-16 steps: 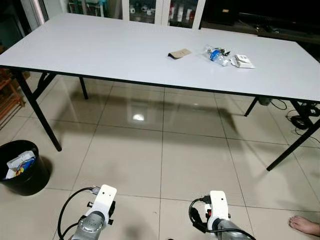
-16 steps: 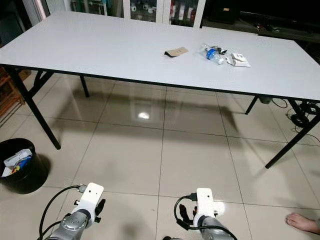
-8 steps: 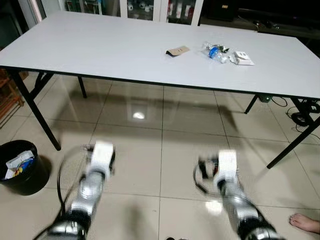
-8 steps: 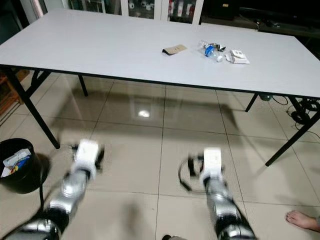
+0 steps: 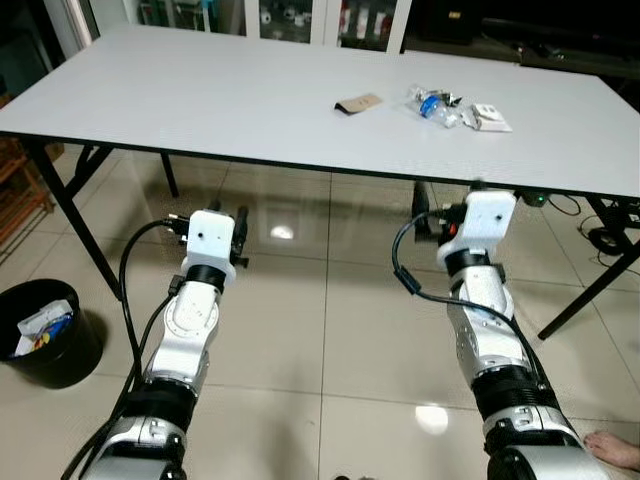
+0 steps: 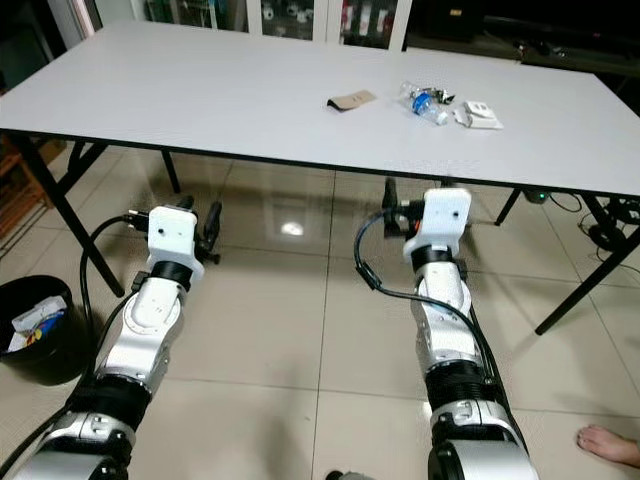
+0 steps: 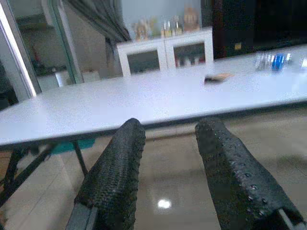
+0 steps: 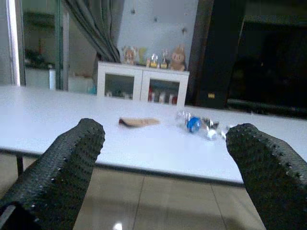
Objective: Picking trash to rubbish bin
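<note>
Four bits of trash lie on the far right part of the white table (image 5: 200, 100): a brown paper scrap (image 5: 359, 104), a crushed clear bottle with a blue label (image 5: 433, 105), a crumpled silver wrapper and a white packet (image 5: 490, 118). Both arms are raised in front of the table's near edge, higher than it and short of the trash. My left gripper (image 7: 171, 129) is open with a narrow gap and holds nothing. My right gripper (image 8: 166, 129) is open wide and looks across the tabletop at the paper scrap (image 8: 139, 122) and the bottle (image 8: 194, 124).
A black rubbish bin (image 5: 45, 335) with some trash in it stands on the tiled floor at my left, beside the table's black leg (image 5: 75, 220). Cables lie under the table's right end (image 5: 600, 240). A person's bare foot (image 5: 612, 448) is at the lower right.
Both arms have swung up from the bottom of the view to just short of the table's front edge. The trash and the bin have stayed in place.
</note>
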`<state>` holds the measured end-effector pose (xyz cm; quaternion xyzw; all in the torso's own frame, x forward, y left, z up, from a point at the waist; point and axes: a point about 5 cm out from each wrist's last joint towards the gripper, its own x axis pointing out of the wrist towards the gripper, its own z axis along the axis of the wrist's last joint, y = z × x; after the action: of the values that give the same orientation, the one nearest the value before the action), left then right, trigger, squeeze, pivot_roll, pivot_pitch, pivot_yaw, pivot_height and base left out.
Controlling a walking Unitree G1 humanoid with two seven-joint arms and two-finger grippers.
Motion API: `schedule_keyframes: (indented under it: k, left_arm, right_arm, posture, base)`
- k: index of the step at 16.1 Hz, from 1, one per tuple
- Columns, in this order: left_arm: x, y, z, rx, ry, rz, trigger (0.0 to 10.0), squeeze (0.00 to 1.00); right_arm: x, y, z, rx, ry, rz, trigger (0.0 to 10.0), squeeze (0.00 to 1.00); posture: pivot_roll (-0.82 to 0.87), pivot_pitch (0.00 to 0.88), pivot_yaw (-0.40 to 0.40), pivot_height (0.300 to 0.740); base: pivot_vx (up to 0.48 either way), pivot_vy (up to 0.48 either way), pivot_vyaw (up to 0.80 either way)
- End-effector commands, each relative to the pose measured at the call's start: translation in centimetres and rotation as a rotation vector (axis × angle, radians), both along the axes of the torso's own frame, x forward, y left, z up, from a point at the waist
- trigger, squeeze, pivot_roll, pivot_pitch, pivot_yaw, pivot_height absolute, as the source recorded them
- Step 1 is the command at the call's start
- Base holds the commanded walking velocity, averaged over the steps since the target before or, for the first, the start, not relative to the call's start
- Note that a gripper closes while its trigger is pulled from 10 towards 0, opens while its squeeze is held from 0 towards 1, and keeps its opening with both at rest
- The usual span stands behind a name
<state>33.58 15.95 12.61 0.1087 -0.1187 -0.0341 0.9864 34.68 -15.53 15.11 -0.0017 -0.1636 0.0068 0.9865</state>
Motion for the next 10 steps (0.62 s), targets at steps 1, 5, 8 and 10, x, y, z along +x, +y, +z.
schedule_keyframes:
  k: [1, 5, 8, 10]
  left_arm:
    - [-0.1, -1.1, 1.9, 0.0, -0.07, -0.033, 10.0, 0.0]
    - [0.1, -1.7, 2.3, -0.021, -0.047, -0.03, 10.0, 0.0]
    - [0.4, -2.0, 2.9, -0.032, -0.044, -0.03, 10.0, 0.0]
    - [0.4, -1.6, 3.1, -0.015, -0.043, -0.014, 10.0, 0.0]
  right_arm:
    - [-0.2, 0.1, 1.2, -0.002, -0.039, -0.006, 10.0, 0.0]
    - [-0.7, 0.7, 1.3, 0.013, -0.027, -0.013, 10.0, 0.0]
    - [-0.9, 0.8, 0.9, 0.016, -0.004, -0.019, 10.0, 0.0]
    - [-1.2, 1.0, 0.7, 0.019, 0.02, -0.014, 10.0, 0.0]
  posture:
    - [-0.01, 0.0, -0.063, 0.74]
    - [-0.02, 0.0, -0.07, 0.74]
    - [-0.01, 0.0, -0.074, 0.74]
    - [-0.01, 0.0, -0.072, 0.74]
  base:
    - [0.0, 0.0, 0.0]
    - [0.0, 0.0, 0.0]
    - [0.155, 0.0, 0.0]
    - [0.467, 0.0, 0.0]
